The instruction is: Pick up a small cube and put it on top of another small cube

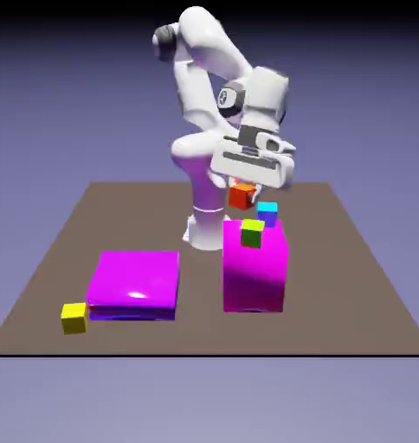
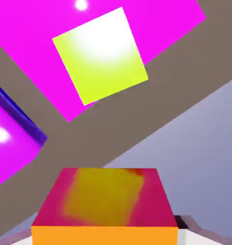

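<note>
Exterior view, left to right. Yellow cube [image 1: 74, 317]: small, on the brown table [image 1: 40, 285] near the front, just beside the lower left corner of the flat magenta block. Flat magenta block [image 1: 133, 284]: low and wide, resting on a dark blue base that shows along its front edge. Tall magenta block [image 1: 255, 270]: upright, to the right of the flat one and apart from it. Green cube [image 1: 252, 233]: small, on top of the tall block, near its back left corner. Orange-red cube [image 1: 241, 195]: tiny, in the air above and behind the green cube, pinched between the jaws of the gripper [image 1: 244, 184]. Blue cube [image 1: 267, 211]: small, behind the tall block's top; what it rests on cannot be told.

Hand view. Orange-red cube [image 2: 106, 206]: large at the bottom edge, clamped between the fingers. Green cube [image 2: 101, 55]: below it, on magenta.
</note>
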